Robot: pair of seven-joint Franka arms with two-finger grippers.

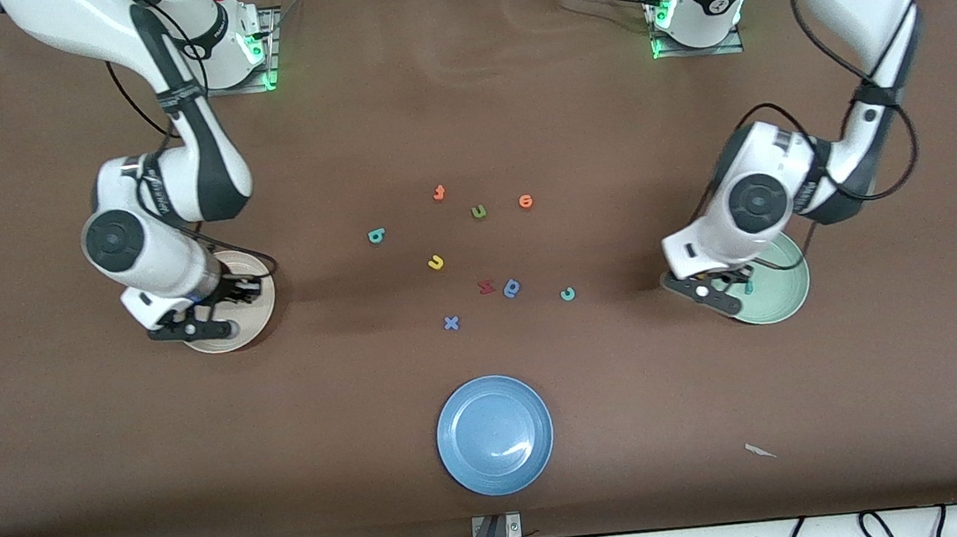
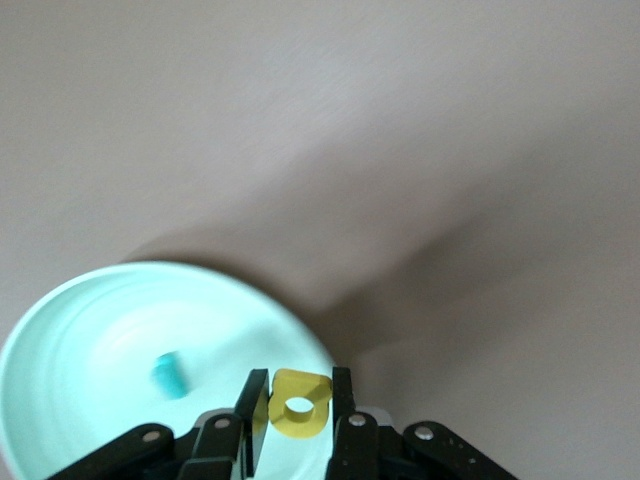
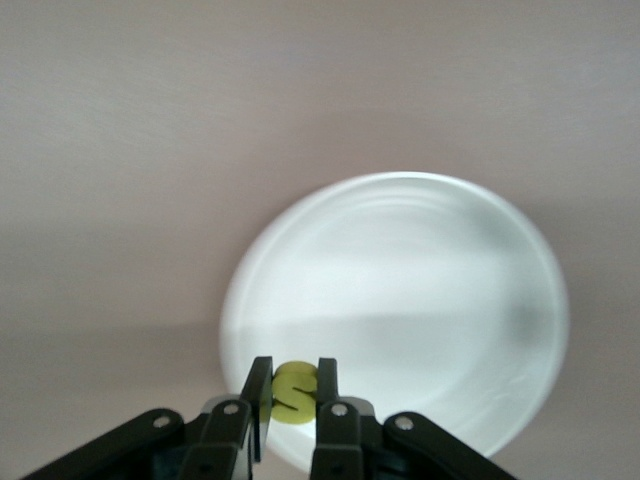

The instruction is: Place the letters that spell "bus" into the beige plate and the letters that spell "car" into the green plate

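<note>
My left gripper [image 2: 300, 402] is shut on the yellow "a" [image 2: 299, 408] above the rim of the green plate [image 2: 90, 330], at the left arm's end of the table [image 1: 779, 295]. A teal "r" [image 2: 168, 375] lies in that plate. My right gripper [image 3: 295, 392] is shut on the yellow "s" [image 3: 295, 390] over the edge of the beige plate [image 3: 420, 290], which holds nothing else. On the table between the plates lie the teal "b" [image 1: 376, 236], the yellow "u" [image 1: 435, 262] and the light-blue "c" [image 1: 567, 294].
Other letters lie in the middle: an orange one [image 1: 438, 193], a green "u" [image 1: 479, 211], another orange one [image 1: 526, 201], a red one [image 1: 486, 286], a darker blue one [image 1: 513, 288] and a blue "x" [image 1: 451, 323]. A blue plate [image 1: 494, 434] sits nearest the front camera.
</note>
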